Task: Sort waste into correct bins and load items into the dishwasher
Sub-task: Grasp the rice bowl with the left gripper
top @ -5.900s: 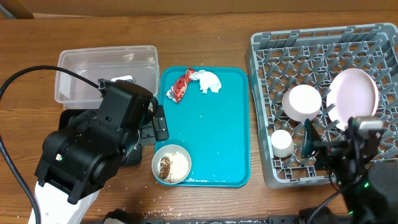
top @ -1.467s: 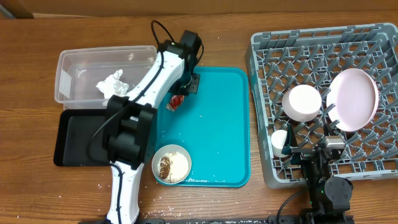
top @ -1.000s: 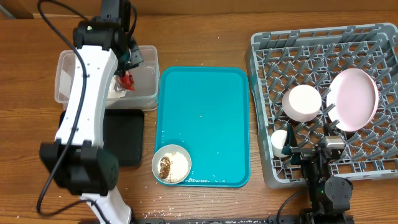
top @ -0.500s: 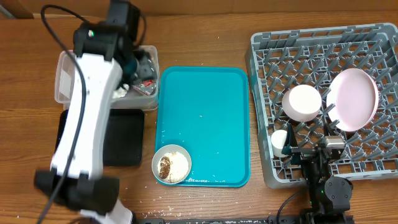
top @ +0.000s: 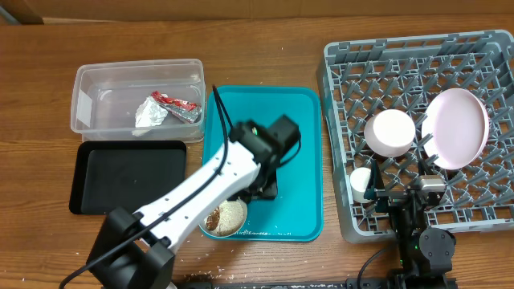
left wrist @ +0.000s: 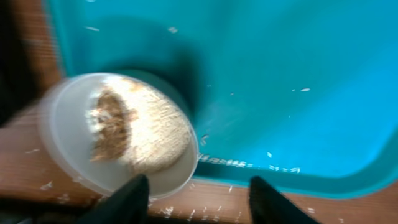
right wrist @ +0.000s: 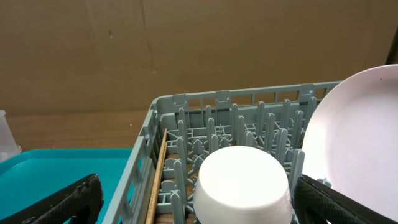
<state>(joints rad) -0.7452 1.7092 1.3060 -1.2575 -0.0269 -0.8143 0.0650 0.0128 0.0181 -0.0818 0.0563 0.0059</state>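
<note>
Gaping wide, left end effector (left wrist: 198, 194) hangs empty near bowl (left wrist: 74, 134).

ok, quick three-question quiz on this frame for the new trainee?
1. True or false: the red wrapper lies in the clear tub.
2. The pink plate stands in: A) the black tray B) the grey rack C) the teal tray.
3. Fill in: the jaws of the left arm are ___ near the rice bowl.
Key: 1 true; 2 B; 3 open.
</note>
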